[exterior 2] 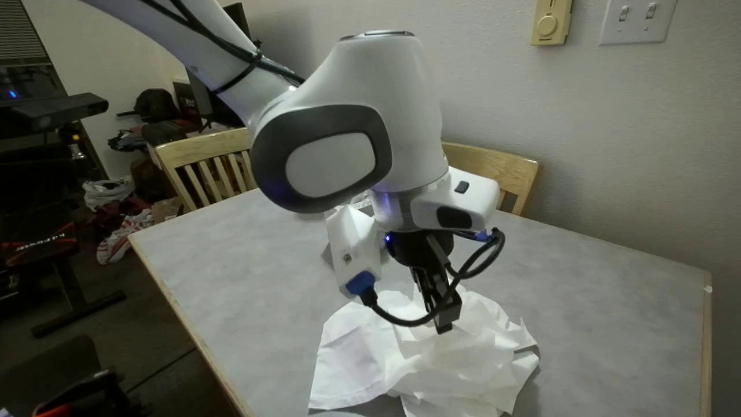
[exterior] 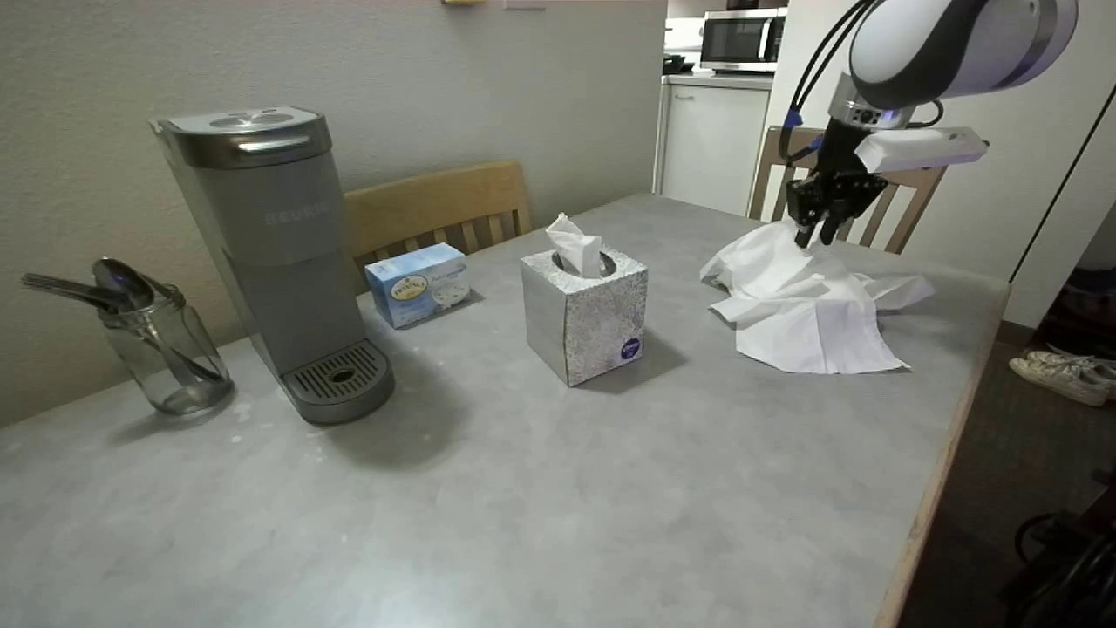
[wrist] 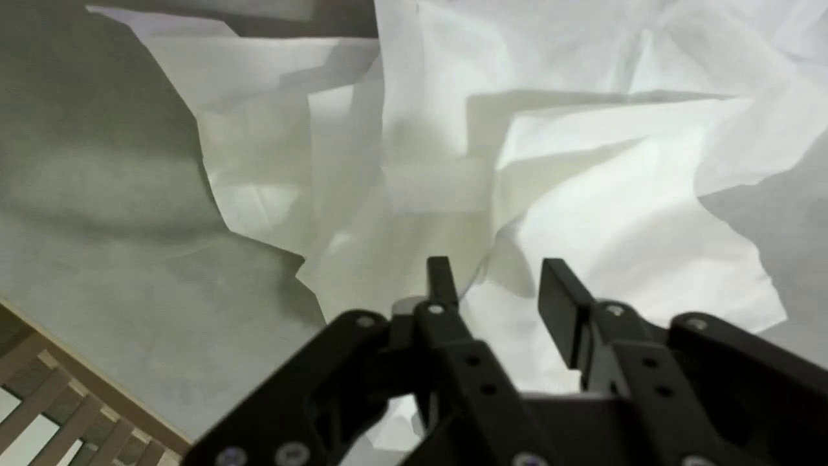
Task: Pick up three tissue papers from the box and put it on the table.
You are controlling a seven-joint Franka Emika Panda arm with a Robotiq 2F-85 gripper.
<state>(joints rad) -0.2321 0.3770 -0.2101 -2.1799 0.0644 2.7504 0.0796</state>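
The tissue papers (exterior: 802, 305) lie in a crumpled white, overlapping pile on the grey table (exterior: 697, 506); the pile also shows in an exterior view (exterior 2: 428, 370) and in the wrist view (wrist: 601, 213). My gripper (exterior: 813, 234) points down at the top of the pile. In the wrist view the gripper (wrist: 496, 260) has its fingers apart, with tissue showing between and beneath them and nothing clamped. Whether the fingertips touch the tissue I cannot tell. The box (exterior: 602, 327) stands upright near the table's middle, a white tissue (exterior: 577, 249) sticking out of its top.
A grey coffee maker (exterior: 292, 262), a glass jar (exterior: 166, 349) with cutlery and a light-blue box (exterior: 418, 283) stand on the table along the wall side. Wooden chairs (exterior: 445, 201) stand at the table's edges. In an exterior view the arm (exterior 2: 347, 145) hides most of the table's middle.
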